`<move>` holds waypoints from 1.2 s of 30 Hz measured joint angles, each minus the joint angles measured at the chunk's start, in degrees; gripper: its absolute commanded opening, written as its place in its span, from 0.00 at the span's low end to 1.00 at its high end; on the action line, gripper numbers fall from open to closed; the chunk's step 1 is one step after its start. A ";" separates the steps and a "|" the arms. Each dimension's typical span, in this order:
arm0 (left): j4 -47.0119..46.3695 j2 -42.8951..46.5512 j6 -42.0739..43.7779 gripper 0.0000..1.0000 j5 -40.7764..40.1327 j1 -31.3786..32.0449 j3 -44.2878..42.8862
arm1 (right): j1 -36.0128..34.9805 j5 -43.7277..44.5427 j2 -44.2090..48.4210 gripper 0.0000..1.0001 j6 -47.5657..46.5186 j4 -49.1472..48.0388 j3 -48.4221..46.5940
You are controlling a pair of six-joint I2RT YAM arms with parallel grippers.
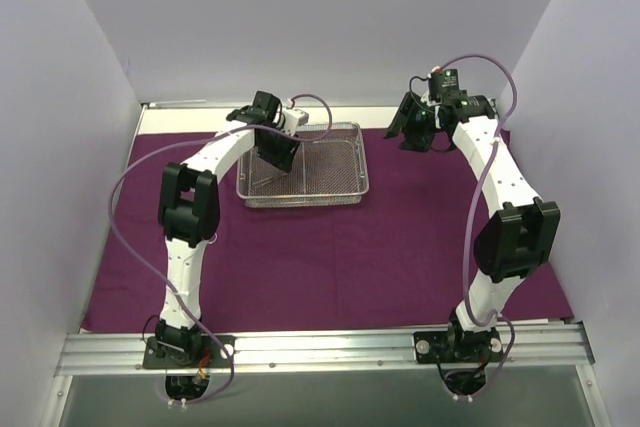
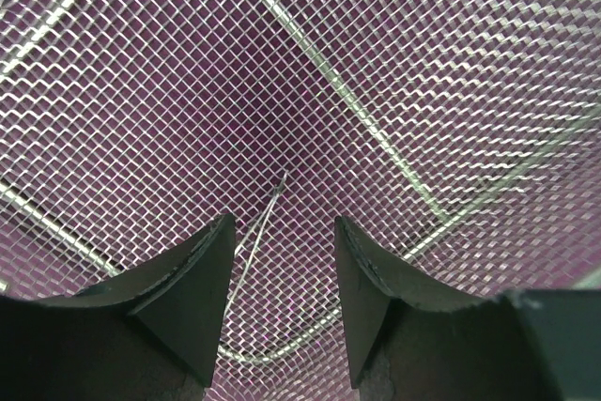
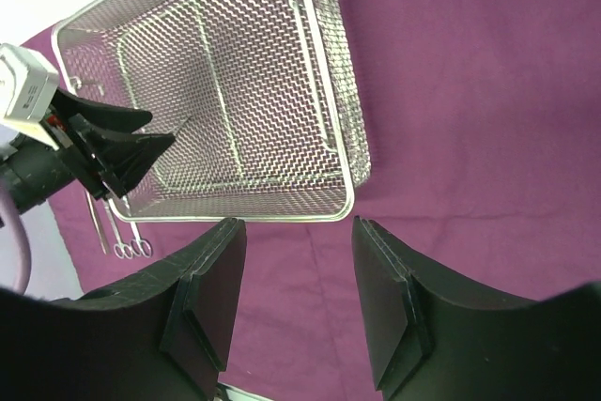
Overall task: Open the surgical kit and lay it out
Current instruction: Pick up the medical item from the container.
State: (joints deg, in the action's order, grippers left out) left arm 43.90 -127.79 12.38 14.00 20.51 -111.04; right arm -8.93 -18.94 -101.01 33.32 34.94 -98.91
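The dark purple cloth (image 1: 400,247) lies spread flat over the table. The silver wire-mesh tray (image 1: 345,187) stands on its far middle part and also shows in the right wrist view (image 3: 343,119). My left gripper (image 1: 276,153) is down inside the tray, jaws open. In the left wrist view the gripper (image 2: 282,218) straddles a slim metal instrument (image 2: 268,211) lying on the mesh floor, not clamped. Two slim ring-handled instruments (image 3: 116,232) lie on the cloth just outside the tray. My right gripper (image 1: 415,132) hangs open and empty above bare cloth right of the tray, as its wrist view shows (image 3: 298,224).
White walls close in the left, right and back sides. A strip of white table (image 1: 170,122) shows beyond the cloth's far left edge. An aluminium rail (image 1: 320,347) carrying both arm bases runs along the near edge.
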 measured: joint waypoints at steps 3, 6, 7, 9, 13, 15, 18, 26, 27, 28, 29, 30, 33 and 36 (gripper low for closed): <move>0.96 -1.62 0.72 0.54 -1.09 0.09 -0.96 | 0.09 0.07 0.24 0.49 -0.09 0.09 1.05; 1.64 -2.49 1.51 0.54 -2.84 0.00 -0.96 | 0.37 0.09 0.42 0.49 -0.22 0.24 1.57; 1.90 -2.64 1.77 0.54 -3.30 -0.02 -0.96 | 0.39 0.09 0.46 0.49 -0.22 0.22 1.68; 2.21 -2.73 2.08 0.54 -3.87 -0.04 -0.96 | 0.44 0.09 0.50 0.49 -0.22 0.22 1.90; 2.34 -3.08 2.69 0.51 -4.37 -0.02 -1.16 | 0.63 0.09 0.52 0.49 -0.24 0.24 2.03; 2.32 -3.61 2.99 0.50 -4.35 -0.02 -1.40 | 0.63 0.09 0.55 0.49 -0.24 0.24 2.03; 2.47 -4.17 3.08 0.50 -4.35 -0.02 -1.40 | 0.66 0.09 0.57 0.49 -0.26 0.24 2.05; 2.16 -4.35 2.25 0.51 -4.72 -0.02 -1.14 | 0.63 0.09 0.61 0.49 -0.66 0.17 2.29; 2.14 -4.35 2.25 0.51 -4.76 -0.02 -1.11 | 0.63 0.07 0.61 0.49 -0.66 0.17 2.38; 2.16 -4.35 2.25 0.51 -4.79 -0.02 -1.11 | 0.63 0.07 0.61 0.49 -0.66 0.20 2.40; 2.21 -4.35 2.27 0.51 -4.81 -0.02 -1.14 | 0.63 0.07 0.61 0.49 -0.66 0.17 2.40; 2.23 -4.35 2.29 0.51 -4.83 -0.02 -1.16 | 0.63 0.07 0.61 0.49 -0.68 0.17 2.40; 2.23 -4.35 2.32 0.51 -4.83 -0.02 -1.16 | 0.63 0.07 0.61 0.49 -0.83 0.20 2.40; 2.23 -4.35 2.32 0.50 -4.90 0.04 -1.16 | 0.63 0.07 0.61 0.49 -0.92 0.20 2.40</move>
State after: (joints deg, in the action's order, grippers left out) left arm 46.13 -132.14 14.70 9.10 20.56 -112.20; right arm -8.29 -18.87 -100.40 32.40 35.14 -96.51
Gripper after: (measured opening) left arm 0.508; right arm 0.492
